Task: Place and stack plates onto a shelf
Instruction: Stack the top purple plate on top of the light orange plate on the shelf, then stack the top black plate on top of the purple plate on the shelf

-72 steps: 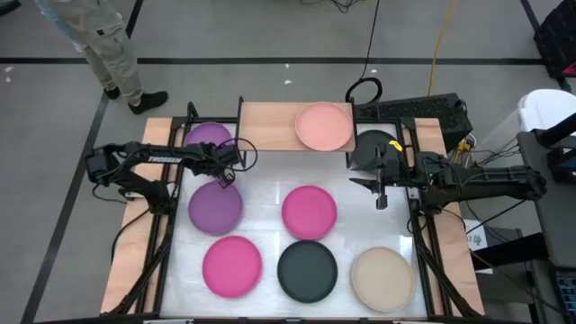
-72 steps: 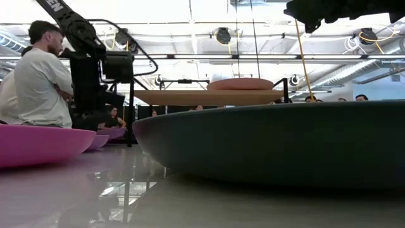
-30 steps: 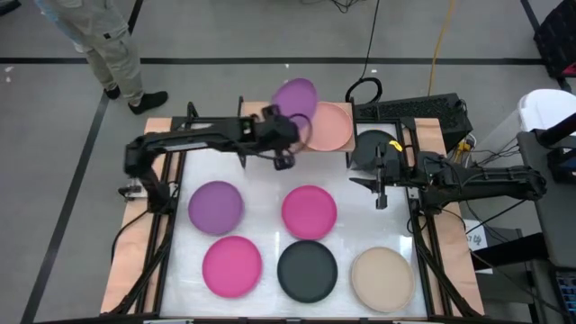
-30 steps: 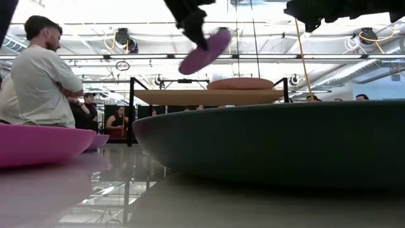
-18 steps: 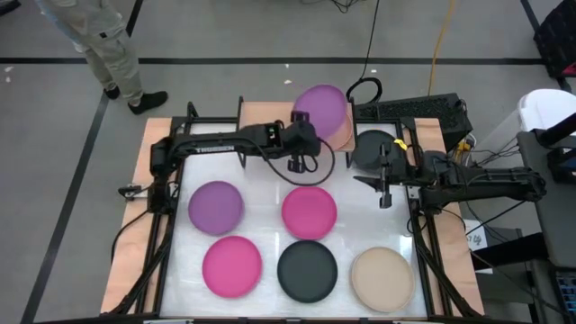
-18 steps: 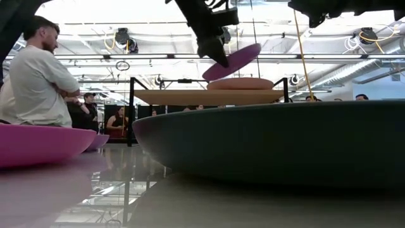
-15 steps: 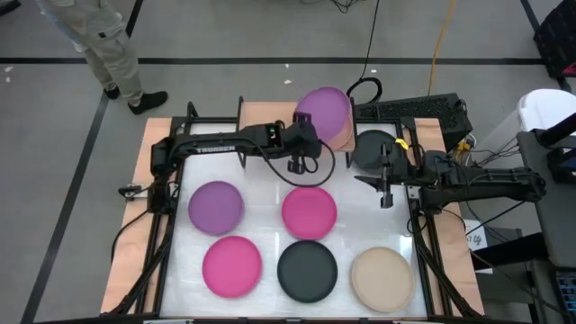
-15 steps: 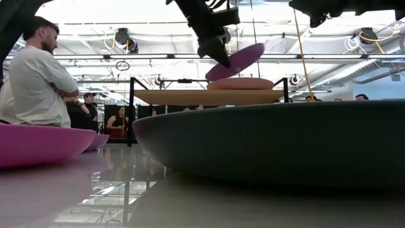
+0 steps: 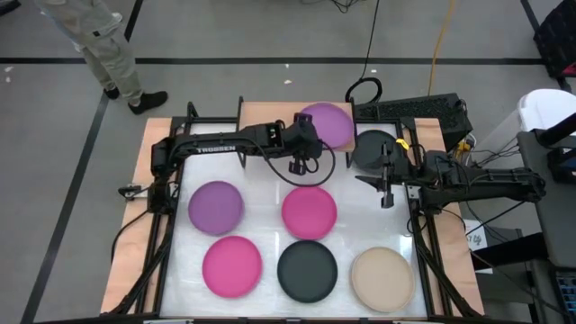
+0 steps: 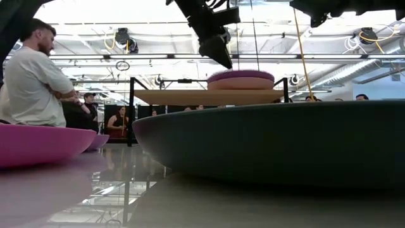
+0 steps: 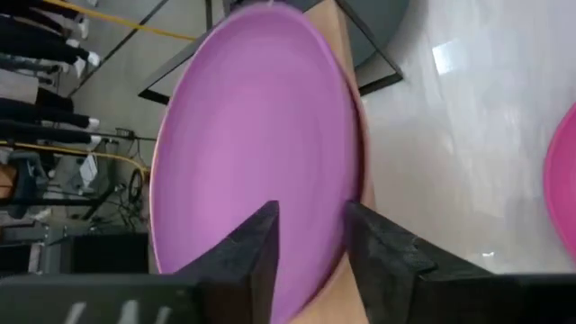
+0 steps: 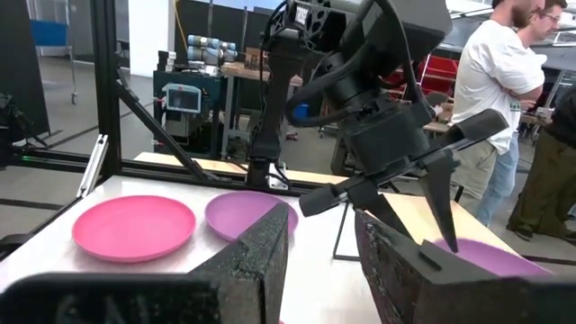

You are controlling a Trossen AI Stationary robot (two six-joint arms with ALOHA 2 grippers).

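The left gripper (image 9: 309,137) has its fingers apart at the near rim of a round matte purple plate (image 9: 327,125), holding nothing. That plate now lies flat on the salmon plate (image 10: 240,83) at the right end of the small light-wood shelf (image 9: 265,124) along the worktop's far edge; half a second ago it hung tilted above. The right gripper (image 9: 386,186) waits, fingers apart, by the worktop's right edge.

Light: bright, even, from overhead room fixtures; you get no hard shadows in high view.
Glare: glossy white table (image 9: 270,202) mirrors ceiling lamps; low view sky-bright, blown out up top.
Focus: near black plate (image 10: 278,142) in low view soft, fills frame.
Blur: purple plate (image 11: 252,153) edge smeared in left wrist view.
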